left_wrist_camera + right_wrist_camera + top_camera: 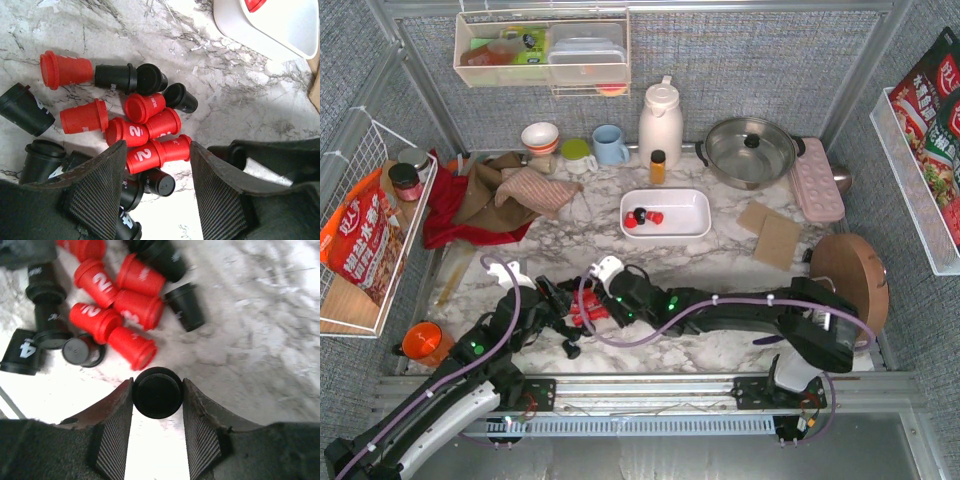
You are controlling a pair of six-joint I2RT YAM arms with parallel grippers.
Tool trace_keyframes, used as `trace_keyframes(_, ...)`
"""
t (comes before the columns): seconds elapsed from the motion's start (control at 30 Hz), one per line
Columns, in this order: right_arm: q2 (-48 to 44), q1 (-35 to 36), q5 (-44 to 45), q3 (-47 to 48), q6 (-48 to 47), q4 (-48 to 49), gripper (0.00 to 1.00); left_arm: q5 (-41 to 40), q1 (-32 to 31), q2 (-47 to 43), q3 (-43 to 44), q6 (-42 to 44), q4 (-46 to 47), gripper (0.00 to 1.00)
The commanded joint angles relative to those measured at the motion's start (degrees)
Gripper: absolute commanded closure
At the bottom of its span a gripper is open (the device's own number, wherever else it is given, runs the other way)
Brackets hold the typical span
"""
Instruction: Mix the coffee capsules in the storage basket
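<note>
Red and black coffee capsules (583,312) lie in a loose pile on the marble table between my two grippers. The white storage basket (692,203) stands behind them and holds three capsules (640,216); its corner (250,37) also shows in the left wrist view. My left gripper (157,147) is open, with two nested red capsules (150,154) lying across its tips and black ones (159,182) below. My right gripper (157,385) is shut on a black capsule (157,393), just off the pile (125,305). In the top view the left gripper (556,300) and the right gripper (600,306) nearly meet.
A white jug (660,120), a steel pot (750,150), a pink moulded tray (817,180), cups (610,145) and cloths (490,195) line the back. Cardboard pieces (770,232) and a round wooden board (850,275) lie at the right. An orange cup (423,342) stands at the near left.
</note>
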Motion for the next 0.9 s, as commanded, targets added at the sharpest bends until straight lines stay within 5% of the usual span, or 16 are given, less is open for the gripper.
trace_keyframes(0.0, -4.0, -3.64, 2.68, 0.15, -2.3, -1.98, 0.64, -0.49, 0.01, -0.01, -0.04, 0.19, 1.07, 0.38)
trace_keyframes(0.2, -9.74, -15.91, 4.63, 0.67, -6.5, 3.54, 0.63, -0.34, 0.03, 0.33, -0.5, 0.32, 1.69, 0.38)
trace_keyframes(0.43, -2.17, -30.6, 2.31, 8.33, -5.46, 7.81, 0.61, -0.1, 0.01, 0.35, 0.05, 0.18, 1.08, 0.38)
trace_keyframes(0.63, 6.95, -35.2, 1.63, 15.83, -4.05, 6.18, 0.49, 1.27, 0.0, 0.85, 0.34, -0.89, 0.34, 0.38)
trace_keyframes(0.87, 6.61, -35.52, 0.09, 16.94, -3.53, 1.6, 0.22, 3.24, -0.01, 2.54, 1.15, -2.36, -0.76, 0.38)
